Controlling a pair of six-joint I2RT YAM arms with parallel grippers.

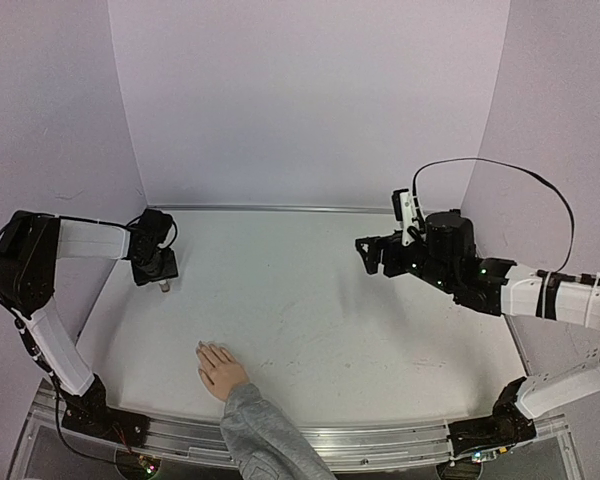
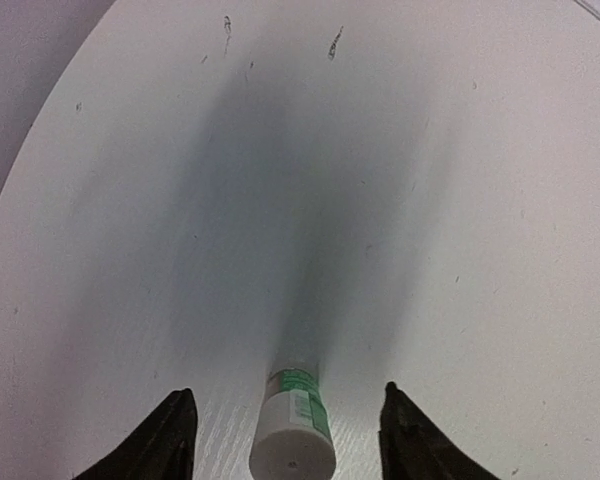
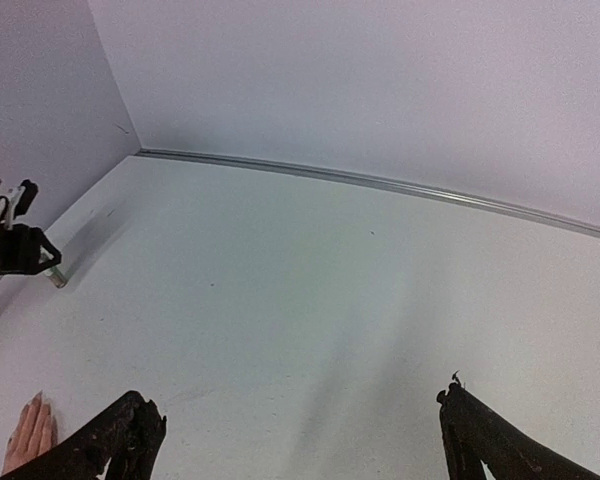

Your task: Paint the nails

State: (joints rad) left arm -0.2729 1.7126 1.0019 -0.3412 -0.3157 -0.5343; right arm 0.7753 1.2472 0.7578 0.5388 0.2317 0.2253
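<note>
A small flesh-coloured hand [image 1: 221, 370] in a grey knit sleeve [image 1: 264, 440] lies flat near the table's front edge. Its nails [image 1: 206, 349] point toward the back left of the table and are too small to make out. The hand [image 3: 29, 436] also shows at the lower left of the right wrist view. My left gripper [image 1: 161, 276] is far left on the table. It stands open [image 2: 287, 392] around a whitish bottle with a green label [image 2: 294, 432], with a gap on each side. My right gripper [image 1: 371, 256] hovers open at mid right, with nothing between its fingers [image 3: 120, 440].
Pale walls close in the white table [image 1: 320, 310] at the back and both sides, with a metal strip [image 3: 380, 183] along the back edge. The left gripper [image 3: 8, 245] and the bottle [image 3: 56, 277] show at the left of the right wrist view.
</note>
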